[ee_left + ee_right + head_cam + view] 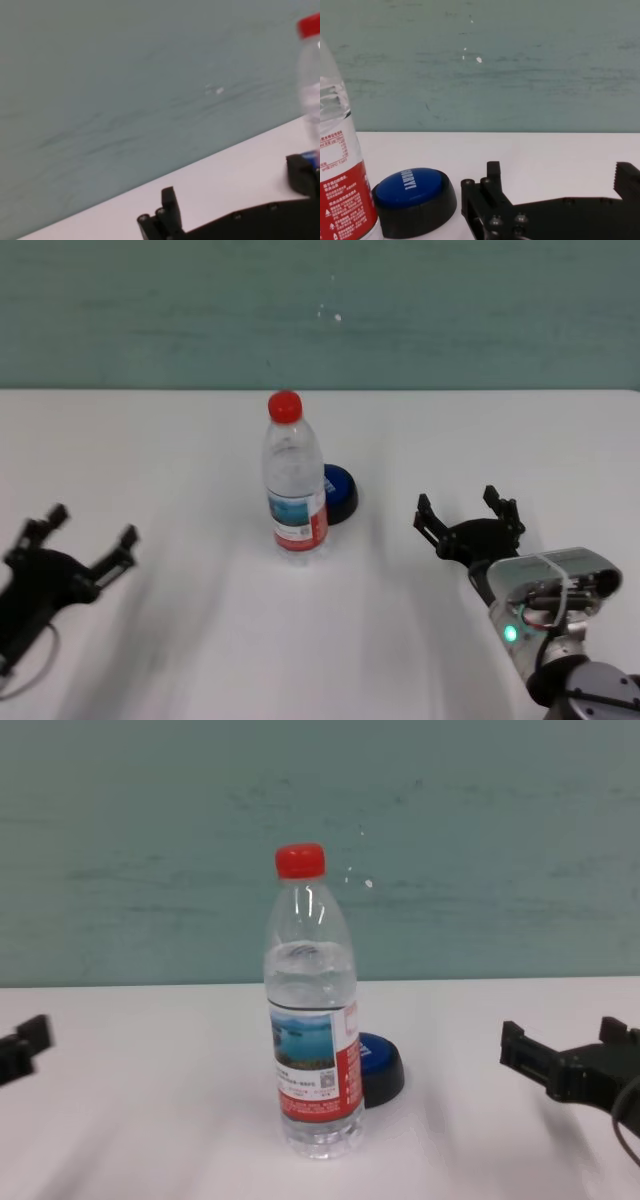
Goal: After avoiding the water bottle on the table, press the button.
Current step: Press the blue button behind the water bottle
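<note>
the tall clear plastic water bottle with red cap (294, 483) stands upright mid-table on the plain white table (180, 640), directly before the low blue-domed button (339, 492). the right gripper (468, 518) hovers right of both, fingers spread; the left gripper (88, 537) is moving far left, also spread, empty.

A robot test bench in what looks like a lab or test room, not a home. A plain white table (180, 640) runs straight up to a bare teal-green painted wall (320, 310) with small scuffs and white chips. Just in front of the wall the table carries only a water bottle (293, 480) and a button (340, 492), staged props.
</note>
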You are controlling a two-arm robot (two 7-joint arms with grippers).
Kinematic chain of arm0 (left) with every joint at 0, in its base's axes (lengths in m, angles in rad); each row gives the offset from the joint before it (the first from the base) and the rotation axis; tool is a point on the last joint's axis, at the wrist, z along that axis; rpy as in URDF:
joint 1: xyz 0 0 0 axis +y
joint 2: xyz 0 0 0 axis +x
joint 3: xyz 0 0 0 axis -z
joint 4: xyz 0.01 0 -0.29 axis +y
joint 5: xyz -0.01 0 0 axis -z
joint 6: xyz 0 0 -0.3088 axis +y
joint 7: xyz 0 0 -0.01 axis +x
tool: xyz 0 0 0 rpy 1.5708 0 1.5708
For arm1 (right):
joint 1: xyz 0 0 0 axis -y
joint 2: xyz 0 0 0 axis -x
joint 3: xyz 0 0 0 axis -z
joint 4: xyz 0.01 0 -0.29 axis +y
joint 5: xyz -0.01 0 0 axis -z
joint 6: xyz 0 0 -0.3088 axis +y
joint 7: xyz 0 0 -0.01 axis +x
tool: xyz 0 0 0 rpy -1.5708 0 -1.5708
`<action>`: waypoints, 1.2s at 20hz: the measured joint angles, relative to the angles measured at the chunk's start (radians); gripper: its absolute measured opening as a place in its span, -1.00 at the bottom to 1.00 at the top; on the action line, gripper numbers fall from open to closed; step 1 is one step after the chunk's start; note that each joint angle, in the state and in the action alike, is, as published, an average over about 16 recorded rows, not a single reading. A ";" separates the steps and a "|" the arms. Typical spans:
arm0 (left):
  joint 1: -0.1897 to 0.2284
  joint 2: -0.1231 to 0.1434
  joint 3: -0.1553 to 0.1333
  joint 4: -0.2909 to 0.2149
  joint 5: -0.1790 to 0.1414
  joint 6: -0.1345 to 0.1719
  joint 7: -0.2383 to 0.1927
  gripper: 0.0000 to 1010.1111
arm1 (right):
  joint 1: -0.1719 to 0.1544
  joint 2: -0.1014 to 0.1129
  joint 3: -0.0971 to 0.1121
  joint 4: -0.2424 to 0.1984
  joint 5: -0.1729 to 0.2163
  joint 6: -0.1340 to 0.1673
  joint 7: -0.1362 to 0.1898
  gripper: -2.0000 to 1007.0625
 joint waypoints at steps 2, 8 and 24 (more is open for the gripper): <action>-0.020 0.006 -0.009 0.027 -0.014 -0.002 -0.008 0.98 | 0.000 0.000 0.000 0.000 0.000 0.000 0.000 0.99; -0.110 0.014 -0.011 0.130 -0.041 0.000 -0.026 0.98 | 0.000 0.000 0.000 0.000 0.000 0.000 0.000 0.99; -0.355 -0.002 0.089 0.381 -0.057 -0.020 -0.073 0.98 | 0.000 0.000 0.000 0.000 0.000 0.000 0.000 0.99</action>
